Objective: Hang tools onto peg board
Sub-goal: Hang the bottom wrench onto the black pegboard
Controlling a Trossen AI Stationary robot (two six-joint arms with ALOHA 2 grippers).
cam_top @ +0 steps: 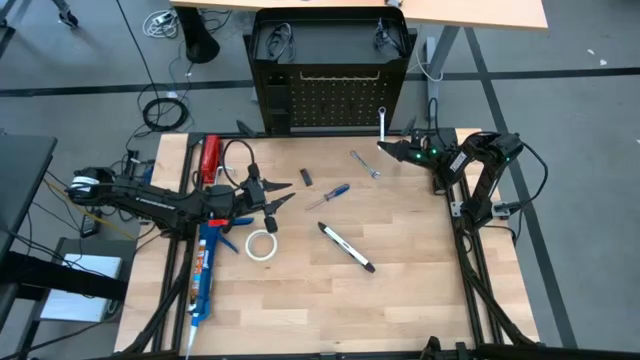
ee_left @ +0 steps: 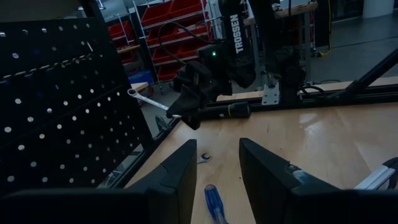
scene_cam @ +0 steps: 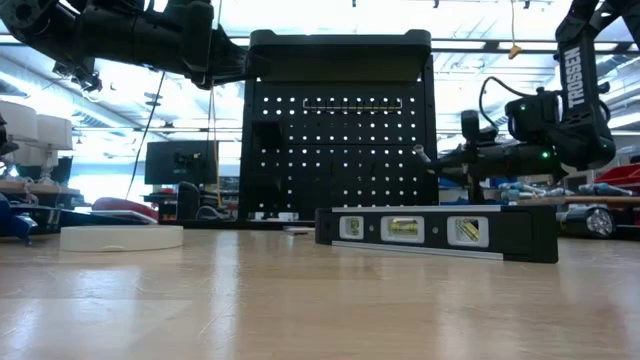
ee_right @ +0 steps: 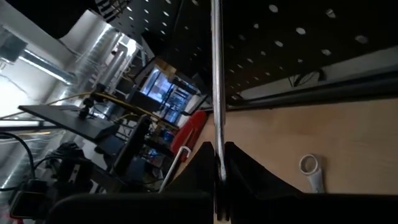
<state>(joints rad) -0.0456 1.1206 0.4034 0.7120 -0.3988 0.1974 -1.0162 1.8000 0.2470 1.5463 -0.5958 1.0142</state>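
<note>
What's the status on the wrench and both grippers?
Right gripper shut on wrench, at peg board. Left gripper open, mid-table. Second wrench on table. Nothing blocking.

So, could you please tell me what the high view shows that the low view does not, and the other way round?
Only the high view shows the blue screwdriver, the loose wrench and the caulking gun. Only the low view shows the vials of the level lying in front, and the room behind. Both show the peg board, the tape roll and the right gripper, shut on a wrench held close to the board.
</note>
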